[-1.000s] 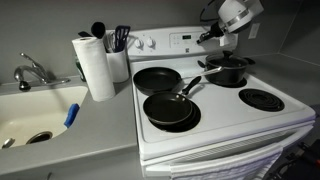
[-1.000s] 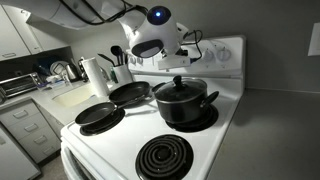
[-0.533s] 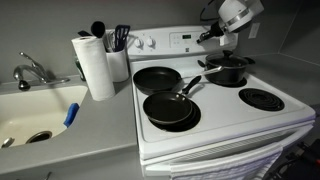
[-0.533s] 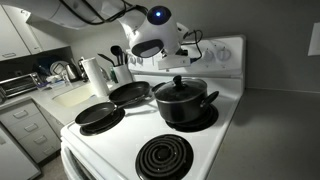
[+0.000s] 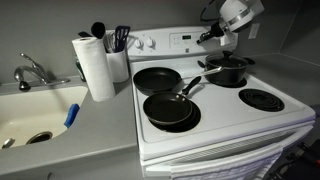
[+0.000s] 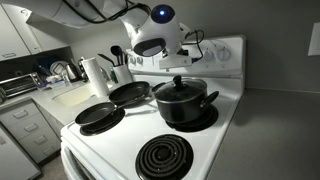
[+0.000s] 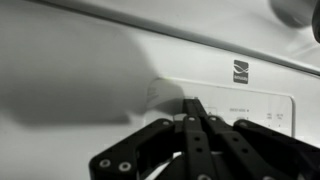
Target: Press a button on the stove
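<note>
clearly the white stove [image 5: 215, 122] fills the middle and the 3 o'clock side of an exterior view, and it stands just beside a grey surface [image 5: 100, 125] with a sink [image 5: 30, 115] at 9 o'clock. the arm [image 5: 238, 12] comes in from about 1 o'clock, above the back right burner. its white wrist is bent so that the hand [image 5: 208, 36] points sideways, toward 9 o'clock, at the raised back panel [image 5: 180, 42].

seen from the opposite end, the wrist [image 6: 150, 40] hangs over the back of the stove [image 6: 222, 125], above a black pot [image 6: 183, 100] with its lid on.

in the wrist view the hand [image 7: 193, 104] comes up from 6 o'clock. its two black fingers [image 7: 188, 125] are pressed together into one narrow tip, closed with nothing between them. the tip lies over the left edge of the framed control field [image 7: 245, 105] on the back panel [image 7: 90, 70]. i cannot tell if it really touches the panel.

two black frying pans [image 5: 168, 105] sit on the left burners, and the front right coil burner [image 5: 262, 99] is bare.
</note>
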